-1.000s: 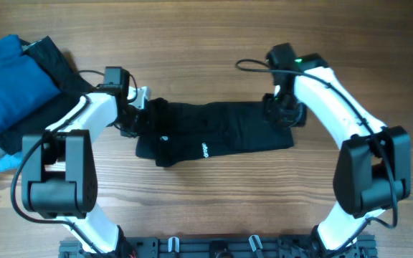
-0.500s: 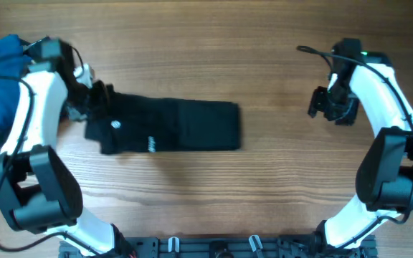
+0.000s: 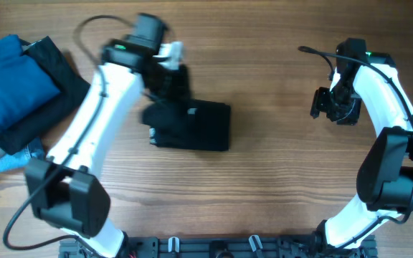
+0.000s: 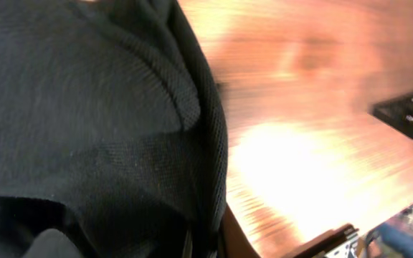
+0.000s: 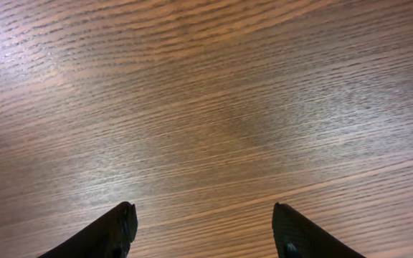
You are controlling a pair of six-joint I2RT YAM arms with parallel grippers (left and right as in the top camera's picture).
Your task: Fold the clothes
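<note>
- Over the table [image 3: 264,193], seen from above, the clothes [image 3: 196,127] lie left of centre as a compact black block. One end rises to the left gripper [image 3: 173,80], which looks clamped on that edge.
- I judge that a fold is under way, with the raised end being carried across the rest. The next move calls for laying that end flat and square on the block, then letting go.
- From the same view, the left arm stretches diagonally from the near-left corner to the far side, its wrist bent down over the cloth. The right gripper [image 3: 333,107] hangs well apart to the right, its arm crooked. A blue garment [image 3: 9,79] sits far left, clear of the work.
- From the left wrist, black knit fills the left half, bunched and draped close to the lens. Blurred wood shows to the right, and the fingers themselves are hidden.
- From the right wrist, the right gripper [image 5: 205,229] has its two dark tips spread apart with nothing between them, only bare wood beneath.
</note>
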